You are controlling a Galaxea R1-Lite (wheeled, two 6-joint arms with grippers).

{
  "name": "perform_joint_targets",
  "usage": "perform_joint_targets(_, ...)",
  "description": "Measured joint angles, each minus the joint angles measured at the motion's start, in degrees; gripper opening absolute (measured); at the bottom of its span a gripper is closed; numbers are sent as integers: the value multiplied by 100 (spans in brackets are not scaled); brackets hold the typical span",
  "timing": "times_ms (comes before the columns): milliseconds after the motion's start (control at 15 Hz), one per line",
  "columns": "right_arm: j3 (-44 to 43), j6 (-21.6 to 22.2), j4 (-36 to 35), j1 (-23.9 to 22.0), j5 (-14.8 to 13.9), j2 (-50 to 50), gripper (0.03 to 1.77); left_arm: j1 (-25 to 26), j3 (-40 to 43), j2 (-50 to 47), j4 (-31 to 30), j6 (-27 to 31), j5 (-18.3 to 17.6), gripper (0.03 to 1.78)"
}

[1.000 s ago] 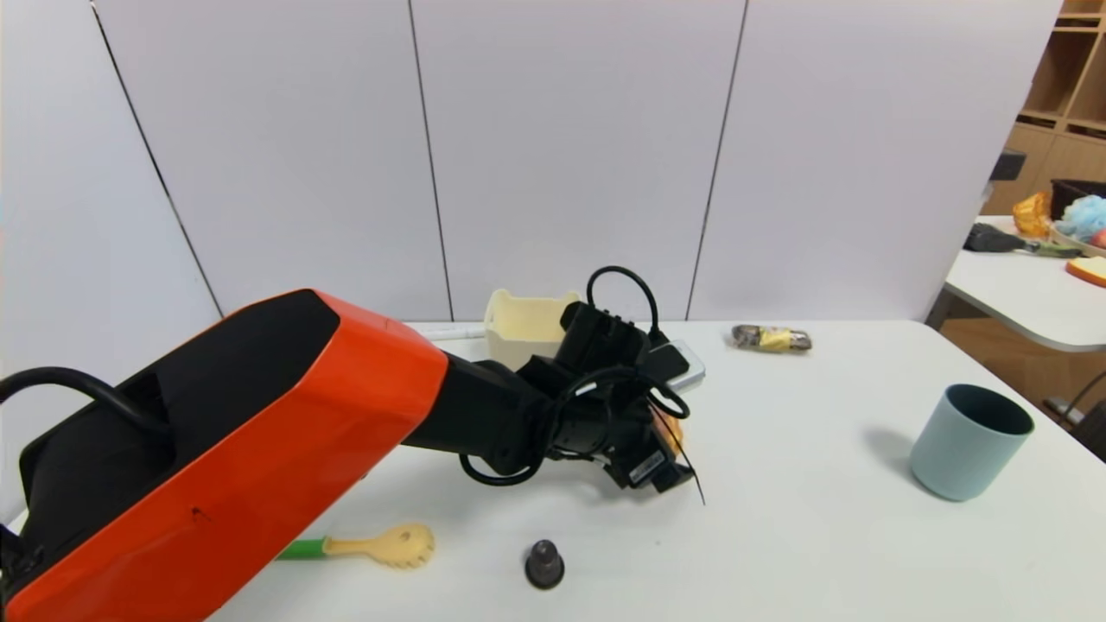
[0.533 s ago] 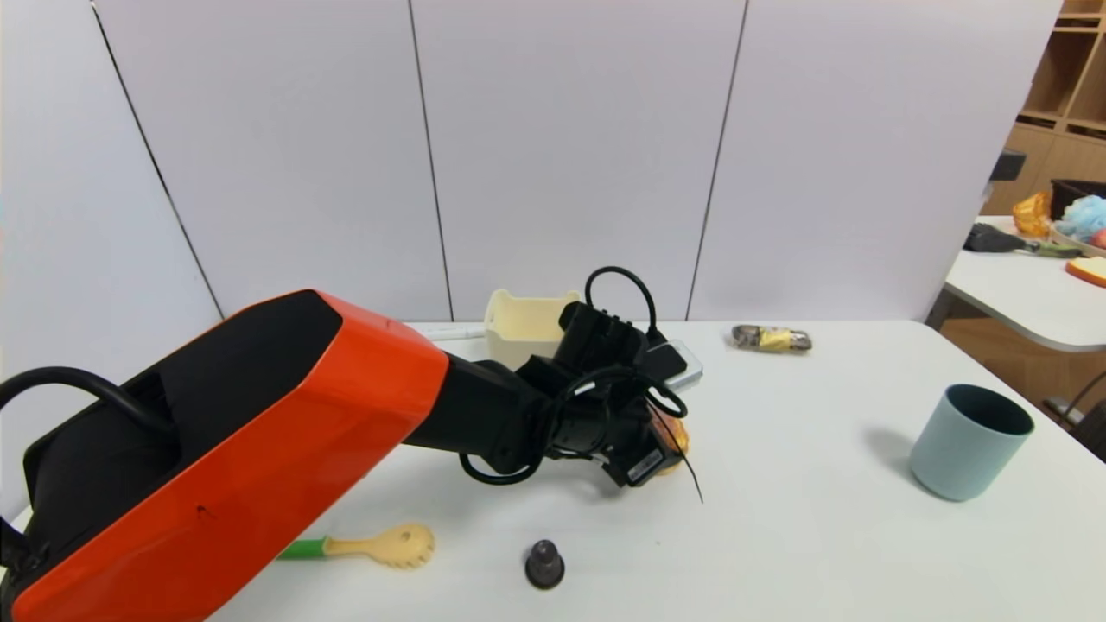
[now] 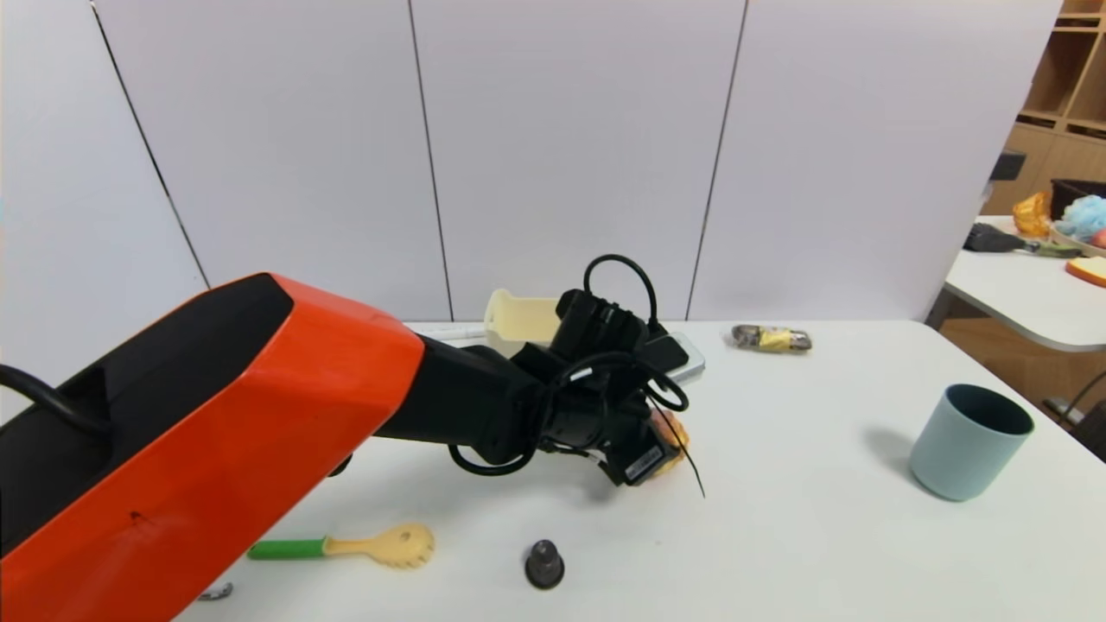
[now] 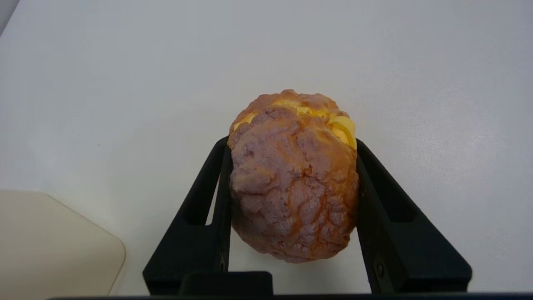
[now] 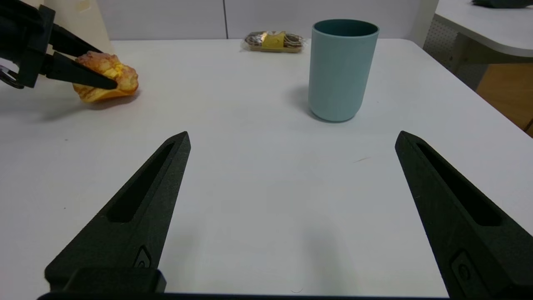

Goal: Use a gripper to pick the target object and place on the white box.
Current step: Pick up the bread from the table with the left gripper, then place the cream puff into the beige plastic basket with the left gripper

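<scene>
Since a second ago our left gripper (image 4: 293, 183) has clamped onto the bun (image 4: 293, 175), lifting it slightly off the table (image 3: 821, 518), near the white box (image 3: 518, 318). Right gripper (image 5: 291, 166) sits parked, fingers spread.

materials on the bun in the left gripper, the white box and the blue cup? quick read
Bun: looks like a moulded fake, foam or soft plastic; matte cracked crust, uniform yellow filling. Left gripper is shut on it.
White box: cream plastic, matte, thin moulded walls.
Blue cup: likely matte plastic; even colour, no glaze shine.
</scene>
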Motion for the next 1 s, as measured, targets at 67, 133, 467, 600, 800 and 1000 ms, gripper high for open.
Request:
perform_joint_targets(67,0,0,2,0,0,0,170,11,2,-94,107,-2,1,84)
perform_joint_targets(133,0,2,-2,0,2,0,170,15,6,-191,215,2,1,84)
perform_joint_targets(467,0,0,0,0,2,0,170,182,6,-780,735,46,6,84)
perform_joint_targets(600,0,2,2,0,2,0,170,271,0,-1012,784,69,9,84)
perform_joint_targets(800,0,0,2,0,-2,0,170,557,-2,-1289,757,113,26,84)
perform_joint_targets(1000,0,0,0,0,0,0,170,807,-133,-1445,733,168,23,84)
